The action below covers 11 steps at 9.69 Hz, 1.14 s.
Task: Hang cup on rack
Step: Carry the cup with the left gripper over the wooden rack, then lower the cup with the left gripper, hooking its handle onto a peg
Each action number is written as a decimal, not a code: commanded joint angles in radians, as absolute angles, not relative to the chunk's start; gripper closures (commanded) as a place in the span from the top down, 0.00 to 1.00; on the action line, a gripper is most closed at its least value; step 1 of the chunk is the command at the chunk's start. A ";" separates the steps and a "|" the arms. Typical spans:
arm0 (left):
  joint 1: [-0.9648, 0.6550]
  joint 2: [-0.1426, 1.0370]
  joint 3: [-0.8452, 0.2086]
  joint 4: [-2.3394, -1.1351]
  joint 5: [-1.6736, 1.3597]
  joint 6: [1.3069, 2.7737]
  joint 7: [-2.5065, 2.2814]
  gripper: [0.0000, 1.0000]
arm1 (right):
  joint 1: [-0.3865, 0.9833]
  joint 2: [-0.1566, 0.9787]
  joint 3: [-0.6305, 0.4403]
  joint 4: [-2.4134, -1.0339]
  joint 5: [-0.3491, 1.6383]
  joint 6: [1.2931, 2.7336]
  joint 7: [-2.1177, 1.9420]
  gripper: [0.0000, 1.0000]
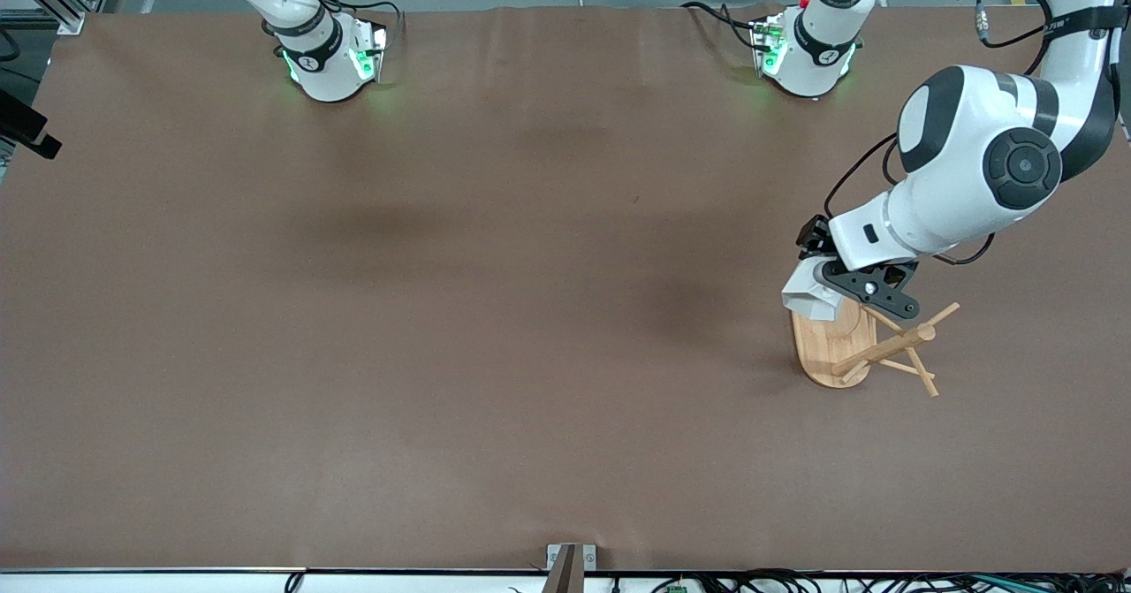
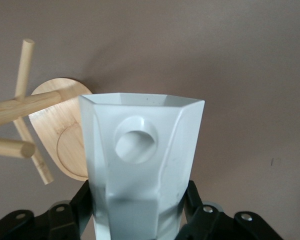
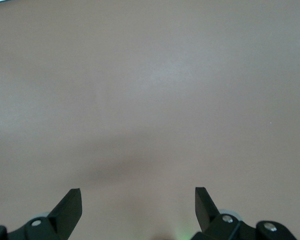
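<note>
Bamboo, the rack (image 1: 853,345) lies nearest the camera at the left arm's end of the brown desk (image 1: 442,310): an oval flat base, a round post and thin smooth pegs, stiff and light, likely to tip if nudged. High above the desk hangs the cup (image 1: 808,297), white, faceted, hard-looking and probably slippery and brittle. The left end effector (image 2: 140,220) clamps its lower body, leaving the flat tab and its round hole free to meet a peg. The right end effector (image 3: 138,200) waits spread apart over bare desk near its base, holding nothing.
</note>
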<state>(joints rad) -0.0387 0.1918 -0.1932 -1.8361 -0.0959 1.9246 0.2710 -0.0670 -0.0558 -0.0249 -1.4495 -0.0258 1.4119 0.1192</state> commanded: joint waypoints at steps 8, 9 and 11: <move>-0.046 0.282 -0.120 -1.801 -0.137 1.970 0.376 0.00 | -0.057 -0.045 -0.025 -1.436 -0.018 1.405 0.109 1.00; -0.045 0.284 -0.115 -1.795 -0.135 1.970 0.374 0.00 | -0.063 -0.044 -0.026 -1.436 -0.020 1.405 0.104 1.00; -0.044 0.287 -0.106 -1.789 -0.133 1.971 0.376 0.00 | -0.071 -0.044 -0.031 -1.433 -0.023 1.407 0.074 1.00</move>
<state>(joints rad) -0.0390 0.2527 -0.1191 -1.8007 -0.1327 1.9618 0.3561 -0.0608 -0.0460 -0.0287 -1.4440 -0.0248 1.4118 0.0989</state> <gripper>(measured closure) 0.251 0.000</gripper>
